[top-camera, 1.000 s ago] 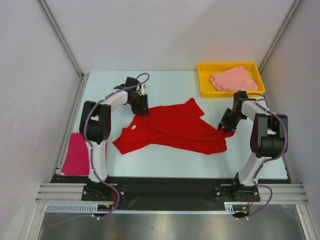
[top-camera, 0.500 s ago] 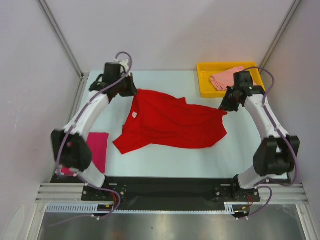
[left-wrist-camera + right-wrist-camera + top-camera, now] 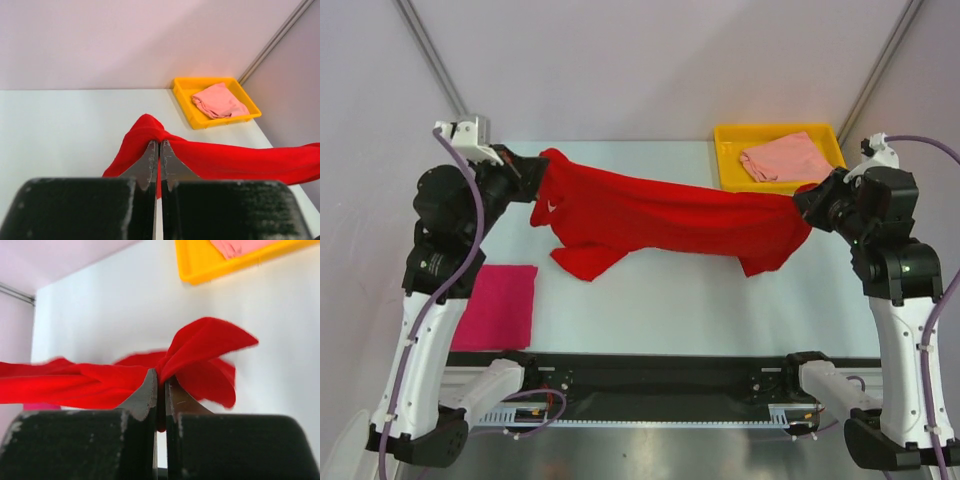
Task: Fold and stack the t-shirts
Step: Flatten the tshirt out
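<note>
Magenta pink cloth t-shirt [image 3: 498, 305], folded into a flat rectangle, is lying at the near left of the pale tabletop [image 3: 660, 310]. Beyond it, the left gripper [image 3: 535, 182] is clenching one end of the bright red cloth t-shirt [image 3: 660, 215], its jaws pressed together on a bunched fold. This red shirt is hanging stretched across the middle of the tabletop, lifted at both ends and sagging between them. A sleeve is drooping low at the left and a flap at the right; whether those low parts are touching the tabletop cannot be told. At the far right corner, the yellow plastic rectangular tray [image 3: 725, 172] is sitting on the tabletop. It is holding the pale salmon pink cloth t-shirt [image 3: 785, 157], loosely folded within its walls. Just in front of the tray, the right gripper [image 3: 804, 200] is clamping the red shirt's other end.

Only the top view is showing the red shirt's whole span. The left wrist view is showing closed fingertips pinching red cloth, with the tray and its salmon shirt beyond, but not the magenta shirt. The right wrist view is showing cloth flaring out of the closed jaws. It is also showing one corner of the tray and a sliver of magenta below the red cloth at the left.
</note>
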`<control>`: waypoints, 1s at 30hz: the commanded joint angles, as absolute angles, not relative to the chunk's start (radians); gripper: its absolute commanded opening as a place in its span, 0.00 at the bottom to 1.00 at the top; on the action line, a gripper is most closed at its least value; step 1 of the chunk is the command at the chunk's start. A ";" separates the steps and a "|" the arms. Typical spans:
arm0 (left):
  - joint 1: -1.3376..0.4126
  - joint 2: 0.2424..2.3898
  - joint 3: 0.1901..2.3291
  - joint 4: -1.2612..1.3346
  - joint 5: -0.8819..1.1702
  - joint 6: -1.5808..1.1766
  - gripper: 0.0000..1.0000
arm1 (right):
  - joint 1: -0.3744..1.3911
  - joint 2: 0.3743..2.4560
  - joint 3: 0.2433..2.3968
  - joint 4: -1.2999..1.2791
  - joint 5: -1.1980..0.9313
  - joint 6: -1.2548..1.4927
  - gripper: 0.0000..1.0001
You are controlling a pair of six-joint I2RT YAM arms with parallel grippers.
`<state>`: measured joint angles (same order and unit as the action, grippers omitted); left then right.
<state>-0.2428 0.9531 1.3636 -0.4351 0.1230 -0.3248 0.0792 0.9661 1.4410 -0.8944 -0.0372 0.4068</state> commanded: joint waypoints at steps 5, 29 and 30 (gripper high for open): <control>-0.235 0.853 1.496 -0.422 0.156 -0.345 0.00 | 0.091 0.954 1.687 -1.067 -0.021 0.411 0.00; -0.164 1.953 1.828 -0.200 0.161 -0.304 0.13 | 0.009 1.791 1.690 -0.637 0.103 0.436 0.44; -0.163 1.989 1.892 -0.240 0.150 -0.269 0.20 | 0.009 1.833 1.750 -0.685 0.089 0.425 0.50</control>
<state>-0.1947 1.9610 1.6760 -0.1814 0.1818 -0.3374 0.0166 1.7897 1.5513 -0.6632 0.0696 0.4942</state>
